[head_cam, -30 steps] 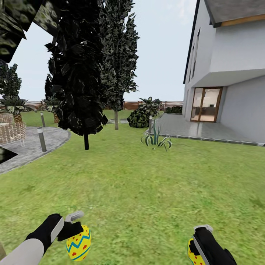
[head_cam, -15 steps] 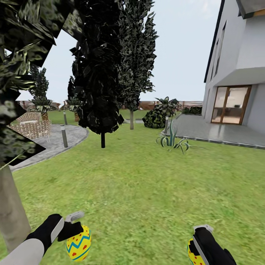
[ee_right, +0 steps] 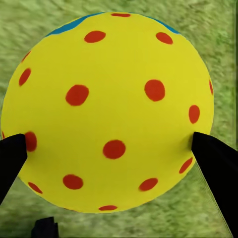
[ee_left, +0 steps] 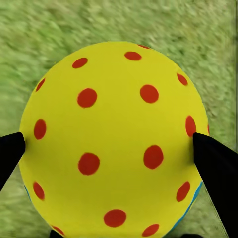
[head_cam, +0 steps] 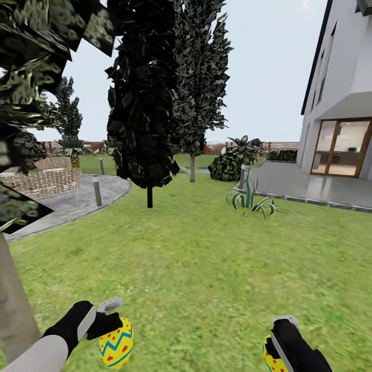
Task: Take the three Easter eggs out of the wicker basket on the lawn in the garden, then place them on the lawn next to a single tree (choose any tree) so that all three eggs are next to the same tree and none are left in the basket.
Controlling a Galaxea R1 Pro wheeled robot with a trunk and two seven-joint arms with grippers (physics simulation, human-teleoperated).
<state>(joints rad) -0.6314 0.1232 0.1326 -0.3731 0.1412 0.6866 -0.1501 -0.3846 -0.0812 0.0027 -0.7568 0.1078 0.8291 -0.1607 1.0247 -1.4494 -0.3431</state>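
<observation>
Best to stop beside one pale trunk, lower both arms until each shell nearly meets the turf, then release gently so nothing rolls.

Broad mottled green lawn [head_cam: 206, 258], soft-looking and flat, running to a grey paved patio [head_cam: 310, 186]. Pale grey-beige tree [head_cam: 15, 305] trunk, smooth and straight, at the lawn's near left edge. Left gripper [head_cam: 111, 325] clamped on a glossy yellow Easter egg [head_cam: 117, 349], red-dotted with blue zigzag, held above the grass. Right gripper [head_cam: 276, 343] pinching a second egg [head_cam: 272, 357] likewise, fingers [ee_right: 213, 163] pressed against its sides.
</observation>
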